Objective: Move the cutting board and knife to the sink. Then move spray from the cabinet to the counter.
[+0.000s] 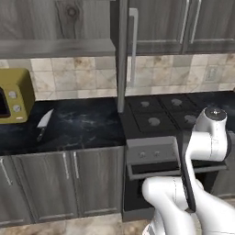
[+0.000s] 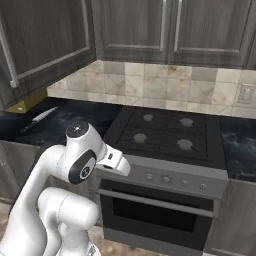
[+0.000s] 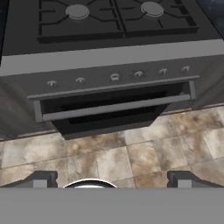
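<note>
The knife (image 1: 43,123) lies on the black counter (image 1: 82,126) just right of the yellow oven, blade towards the wall; the right base view shows the knife (image 2: 36,120) at far left on the counter (image 2: 60,122). Above it the wall cabinet (image 1: 55,47) stands with its door (image 1: 122,55) swung out, and its grey shelf is seen from above. My gripper (image 3: 113,180) is open and holds nothing, with its fingertips (image 3: 43,179) far apart. It hangs low in front of the stove, pointing at the floor. The cutting board, the sink and the spray are out of view.
A black stove (image 1: 160,112) with several burners stands right of the counter, its oven door (image 3: 113,107) closed. The yellow oven (image 1: 13,94) sits at far left. Closed wall cabinets (image 1: 183,23) hang above the stove. Grey lower cabinets (image 1: 59,183) stand under the counter, and the tiled floor (image 3: 131,153) lies below.
</note>
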Controlling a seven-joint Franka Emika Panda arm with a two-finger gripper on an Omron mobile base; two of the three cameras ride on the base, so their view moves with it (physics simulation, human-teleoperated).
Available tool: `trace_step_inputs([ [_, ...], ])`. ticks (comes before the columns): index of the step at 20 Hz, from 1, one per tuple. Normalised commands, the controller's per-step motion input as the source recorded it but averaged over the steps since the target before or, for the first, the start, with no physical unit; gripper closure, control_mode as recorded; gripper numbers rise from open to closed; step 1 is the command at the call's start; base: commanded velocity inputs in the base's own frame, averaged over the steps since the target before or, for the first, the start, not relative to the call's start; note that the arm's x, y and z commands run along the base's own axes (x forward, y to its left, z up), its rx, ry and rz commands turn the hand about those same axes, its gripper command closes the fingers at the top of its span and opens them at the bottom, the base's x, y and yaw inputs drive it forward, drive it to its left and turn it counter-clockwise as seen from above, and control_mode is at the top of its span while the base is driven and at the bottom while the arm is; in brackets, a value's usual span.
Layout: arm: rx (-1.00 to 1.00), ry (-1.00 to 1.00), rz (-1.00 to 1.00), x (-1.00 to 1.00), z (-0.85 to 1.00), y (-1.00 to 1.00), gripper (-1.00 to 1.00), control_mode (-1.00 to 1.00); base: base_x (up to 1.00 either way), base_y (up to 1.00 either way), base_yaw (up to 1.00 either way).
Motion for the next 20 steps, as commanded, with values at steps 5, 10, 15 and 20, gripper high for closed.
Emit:
trace_step_inputs([
  [5,0.0,0.0,0.0,0.0,0.0,0.0,-1.0,1.0,-0.6,0.4,0.12],
  [10,0.0,0.0,0.0,0.0,0.0,0.0,-1.0,1.0,-0.28,0.85,0.07],
  [15,0.0,0.0,0.0,0.0,0.0,0.0,-1.0,1.0,-0.24,0.91,0.01],
  [20,0.0,0.0,0.0,0.0,0.0,0.0,-1.0,1.0,-0.21,0.88,0.0],
])
